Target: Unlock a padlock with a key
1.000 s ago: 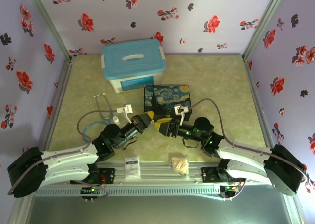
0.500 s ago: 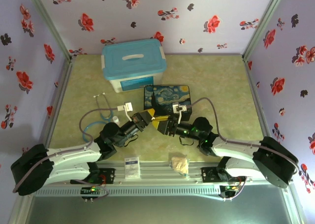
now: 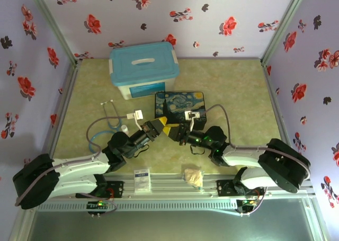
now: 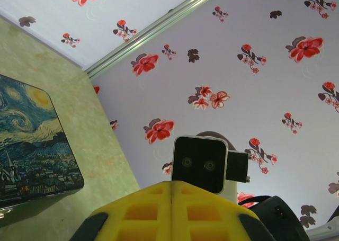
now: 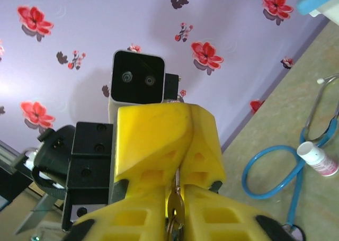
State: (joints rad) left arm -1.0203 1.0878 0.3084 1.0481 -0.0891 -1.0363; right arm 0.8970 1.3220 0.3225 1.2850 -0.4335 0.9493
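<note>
Key (image 5: 174, 214) sits between the fingertips of the right hand (image 5: 179, 196); left hand (image 5: 181, 169), pressed together, meets that hand tip to tip.

The tub (image 3: 143, 69) is set at the back of the table (image 3: 238, 92), and the tin box (image 3: 180, 106) is placed just before it. The stethoscope (image 3: 111, 119) is laid left of the tin box.

The right gripper (image 3: 169, 128) is sliding left and a little up the picture, getting closer to the left gripper (image 3: 161, 121) so their yellow tips are almost meeting, while the right arm (image 3: 249, 155) is folding in from the right side.
</note>
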